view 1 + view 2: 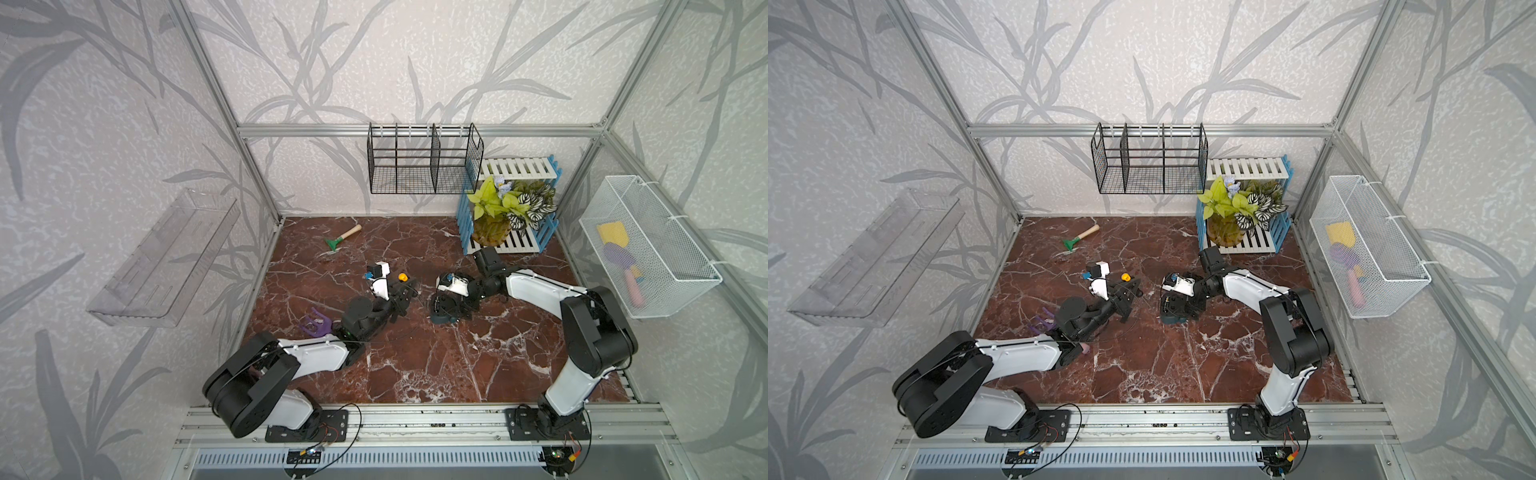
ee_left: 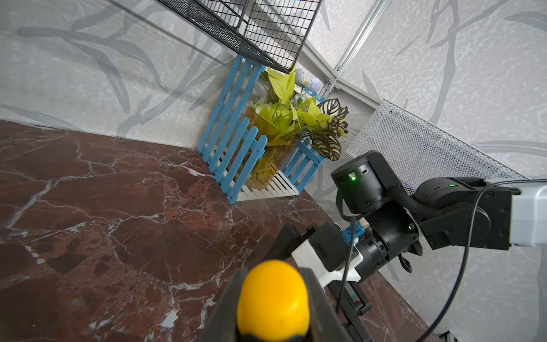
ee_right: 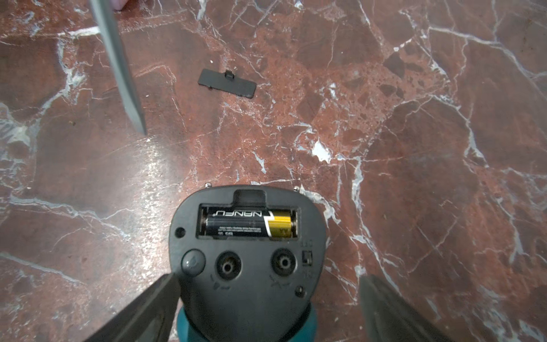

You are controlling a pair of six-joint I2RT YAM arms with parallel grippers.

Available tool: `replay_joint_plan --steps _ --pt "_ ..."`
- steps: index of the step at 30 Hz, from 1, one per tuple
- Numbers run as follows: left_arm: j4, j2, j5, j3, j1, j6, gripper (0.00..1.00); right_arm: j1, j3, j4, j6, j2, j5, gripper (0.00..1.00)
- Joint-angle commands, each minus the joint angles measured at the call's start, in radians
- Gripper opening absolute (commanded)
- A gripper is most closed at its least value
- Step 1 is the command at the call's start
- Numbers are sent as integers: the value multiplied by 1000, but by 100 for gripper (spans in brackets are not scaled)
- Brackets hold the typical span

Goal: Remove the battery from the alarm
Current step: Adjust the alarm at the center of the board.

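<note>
The alarm (image 3: 248,266) shows its dark back in the right wrist view, with teal casing below, and its compartment is uncovered. The battery (image 3: 248,222), black with a gold end, lies inside that compartment. My right gripper (image 3: 269,281) is open and straddles the alarm; one finger (image 3: 148,311) is against its side, the other stands apart. In both top views the alarm (image 1: 442,319) (image 1: 1173,319) peeks out under the right gripper (image 1: 446,309) (image 1: 1177,309). My left gripper (image 2: 273,275) (image 1: 405,286) is shut on a screwdriver's yellow-capped handle (image 2: 273,302); its grey blade (image 3: 118,65) hangs near the alarm.
The flat black cover (image 3: 227,83) lies on the marble table (image 1: 415,365) beyond the alarm. A green hand rake (image 1: 341,239) and a purple object (image 1: 314,324) lie to the left. A potted plant in a blue fence stand (image 1: 505,208) is at the back right, a black wire rack (image 1: 424,160) at the back centre and a white mesh basket (image 1: 648,245) on the right wall.
</note>
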Motion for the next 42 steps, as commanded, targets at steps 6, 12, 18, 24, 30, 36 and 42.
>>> replay_joint_plan --steps 6,12,18,24,30,36,42 --pt "309 96 -91 -43 -2 -74 0 26 -1 0 59 40 41 99" --pt "434 181 -101 -50 1 -87 0 88 -2 20 139 25 157 96" --pt "268 4 -140 -136 63 -30 0 171 20 26 248 6 202 94" --pt "50 -210 -54 -191 132 56 0 253 46 93 338 37 268 90" --pt "11 -352 -63 -273 150 23 0 318 -44 348 524 29 241 90" --pt "31 -367 -12 -288 155 -22 0 329 -184 596 588 34 208 98" --pt "115 -278 18 -266 150 -58 0 323 -246 720 605 37 148 100"
